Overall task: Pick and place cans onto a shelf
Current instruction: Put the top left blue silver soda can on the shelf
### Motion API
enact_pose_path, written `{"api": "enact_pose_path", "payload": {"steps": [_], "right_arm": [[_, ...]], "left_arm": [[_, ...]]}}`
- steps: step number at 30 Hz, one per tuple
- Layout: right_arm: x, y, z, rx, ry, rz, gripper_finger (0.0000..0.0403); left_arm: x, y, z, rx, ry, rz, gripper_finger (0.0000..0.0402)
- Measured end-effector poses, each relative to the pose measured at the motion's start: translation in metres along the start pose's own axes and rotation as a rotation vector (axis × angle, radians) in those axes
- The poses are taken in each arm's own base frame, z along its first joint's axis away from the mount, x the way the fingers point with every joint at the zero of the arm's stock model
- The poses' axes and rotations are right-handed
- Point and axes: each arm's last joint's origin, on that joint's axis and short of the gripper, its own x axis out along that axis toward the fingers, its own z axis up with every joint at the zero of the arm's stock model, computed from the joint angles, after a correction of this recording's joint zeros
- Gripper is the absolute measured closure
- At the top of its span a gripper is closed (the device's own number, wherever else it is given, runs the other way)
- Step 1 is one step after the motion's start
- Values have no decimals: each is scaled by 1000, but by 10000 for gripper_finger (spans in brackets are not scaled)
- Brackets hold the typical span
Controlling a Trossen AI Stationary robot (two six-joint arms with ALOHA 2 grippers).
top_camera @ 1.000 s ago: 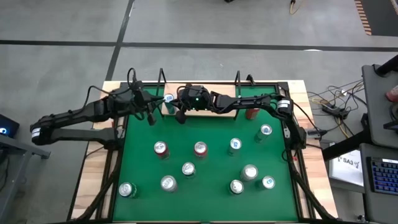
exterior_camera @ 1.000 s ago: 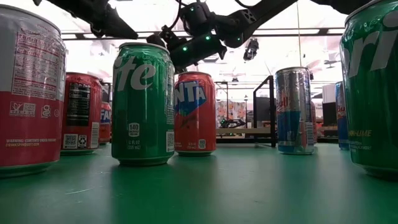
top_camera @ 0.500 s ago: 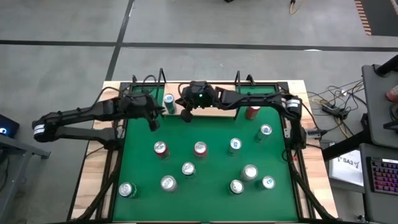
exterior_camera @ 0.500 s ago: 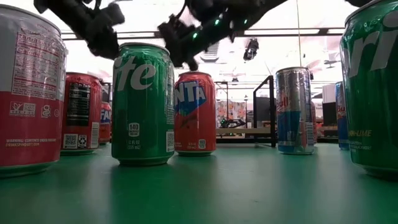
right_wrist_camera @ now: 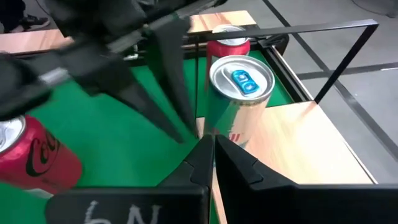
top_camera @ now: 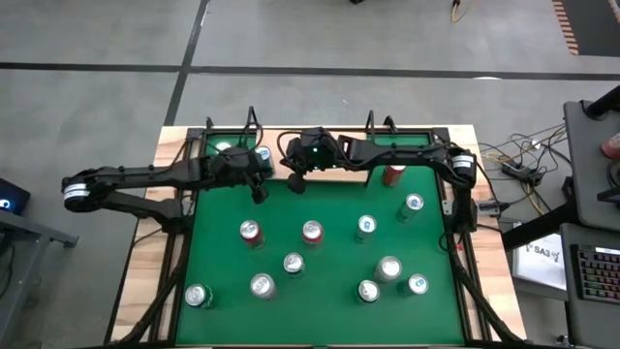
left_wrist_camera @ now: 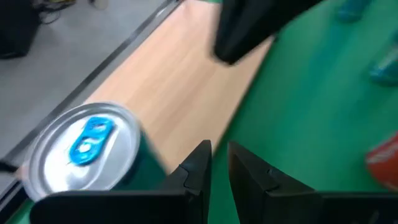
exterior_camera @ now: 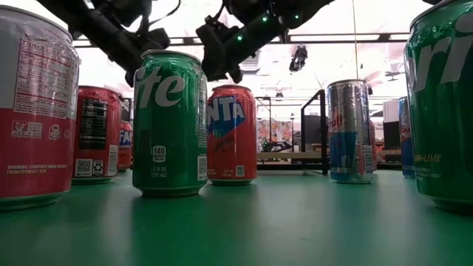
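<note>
- High view: even, bright light, soft shadows on the desk [top_camera: 320,281].
- Low view: glaring ceiling lights behind.
- Left wrist view heavily motion-blurred.

Green can [exterior_camera: 169,122] beside red can [exterior_camera: 231,133]

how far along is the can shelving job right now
Early on. One blue-tabbed can already stands on the shelf, and a red can is near the shelf's other end. Nothing is in hand: the left gripper and right gripper are both shut and empty, over the green table just off the shelf. About ten cans, like the red one, are left on the table.
</note>
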Motion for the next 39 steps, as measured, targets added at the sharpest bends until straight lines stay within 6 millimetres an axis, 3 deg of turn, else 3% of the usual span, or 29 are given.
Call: {"api": "enact_pose_path", "payload": {"steps": [14,23,29,39], "right_arm": [[0,0,0,-1,-5,-1,394],[0,0,0,0,-4,0,394],[0,0,-2,0,17,0,394],[1,0,-5,0,32,0,394]], "left_arm": [[2,6,-4,21,32,216,365],[2,6,-4,23,39,215,365],[1,3,-12,59,128,110,365],[12,1,-13,63,136,89,365]]}}
